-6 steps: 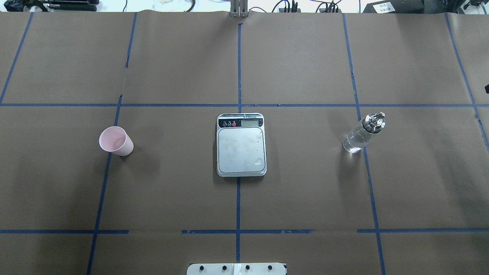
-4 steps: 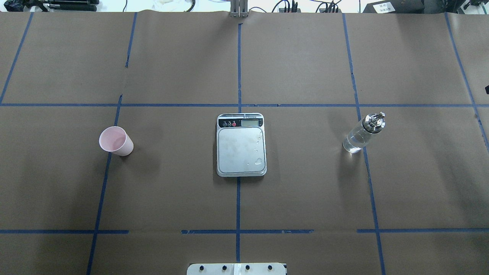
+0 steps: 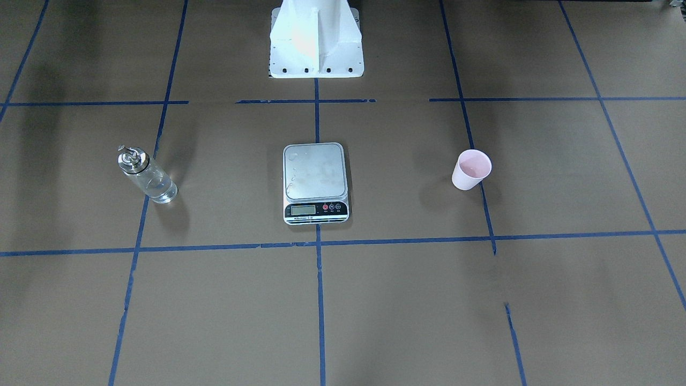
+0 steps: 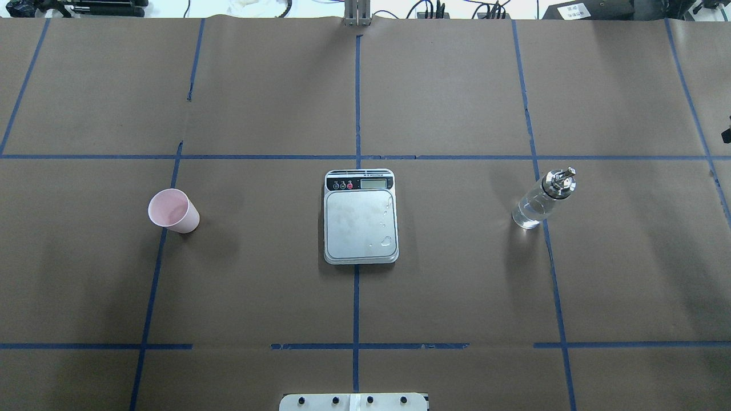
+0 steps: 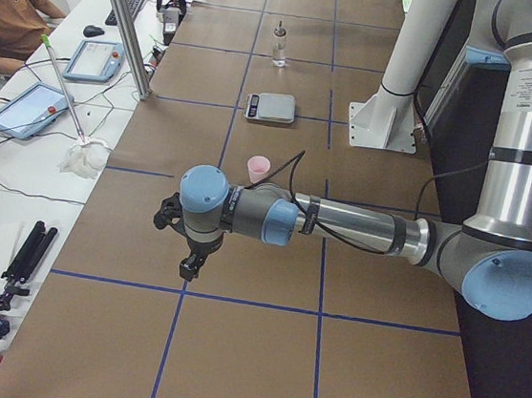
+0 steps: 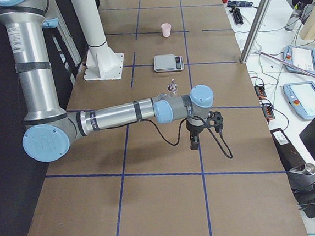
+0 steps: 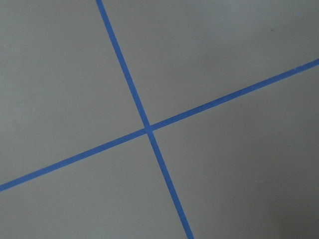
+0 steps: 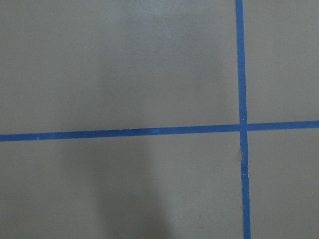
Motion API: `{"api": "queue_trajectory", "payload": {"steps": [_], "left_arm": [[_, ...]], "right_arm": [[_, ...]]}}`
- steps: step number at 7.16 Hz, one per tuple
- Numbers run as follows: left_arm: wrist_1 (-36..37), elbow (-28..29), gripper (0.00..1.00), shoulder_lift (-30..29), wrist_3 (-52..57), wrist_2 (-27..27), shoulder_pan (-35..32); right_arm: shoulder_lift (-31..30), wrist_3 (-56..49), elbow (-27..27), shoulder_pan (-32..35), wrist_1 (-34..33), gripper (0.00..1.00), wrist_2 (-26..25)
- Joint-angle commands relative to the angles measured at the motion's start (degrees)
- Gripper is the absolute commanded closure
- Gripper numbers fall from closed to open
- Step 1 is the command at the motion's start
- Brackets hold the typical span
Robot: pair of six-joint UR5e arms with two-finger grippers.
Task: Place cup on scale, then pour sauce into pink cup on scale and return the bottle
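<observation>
The pale pink cup (image 4: 173, 211) stands upright on the brown paper at the table's left, but at the right in the front view (image 3: 471, 170). The silver scale (image 4: 360, 222) lies at the centre with a few water drops on its platform and nothing else on it. The clear glass bottle (image 4: 539, 202) with its metal spout stands at the right and holds clear sauce. My left gripper (image 5: 186, 265) hangs over the table's left end, far from the cup. My right gripper (image 6: 194, 143) hangs over the right end, beyond the bottle (image 6: 172, 87). Both are open. Both wrist views show only paper and tape.
Blue tape lines divide the brown paper into squares. The white robot base (image 3: 315, 43) stands in front of the scale. An aluminium post (image 5: 123, 19) and desks with tablets (image 5: 28, 107) border the table's far side, where a person sits.
</observation>
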Motion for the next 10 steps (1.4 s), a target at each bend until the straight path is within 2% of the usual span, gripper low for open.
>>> {"api": "queue_trajectory", "payload": {"steps": [1,2,3,4,5,6,7,8,10], "left_arm": [[-5.18,-2.86,0.00,0.05,-14.35,-2.24,7.72],[-9.99,-5.31,0.01,-0.04,-25.39,-1.98,13.34],[-14.04,-8.55,0.00,0.05,-35.34,-1.11,19.31],[-14.60,-11.28,0.00,-0.12,-43.70,-0.93,23.20],[-14.70,-12.01,0.00,-0.82,-49.70,2.29,27.07],[-14.70,-12.19,0.00,-1.26,-52.81,5.46,29.71],[-14.70,-12.02,0.00,-3.27,-58.06,12.45,34.96],[-14.61,-11.41,0.00,-5.12,-63.07,16.87,38.93],[-14.52,-11.84,0.00,-5.48,-64.70,17.00,40.72]], "right_arm": [[-0.64,0.03,1.71,-0.16,0.08,0.00,1.62],[-0.55,-0.14,2.06,-1.82,0.34,0.00,2.76],[-0.64,2.12,3.03,-4.09,3.39,0.00,2.77],[-0.64,6.49,3.03,-5.77,7.25,0.00,2.69],[-0.90,6.89,2.60,-6.05,11.37,0.00,2.60],[-1.08,6.98,2.51,-6.05,11.68,0.00,2.60],[-1.08,6.98,2.51,-6.05,11.68,0.00,2.69],[-1.17,6.89,2.51,-6.05,11.77,0.00,2.69],[-1.69,6.80,2.42,-6.05,11.77,0.00,2.69]]}}
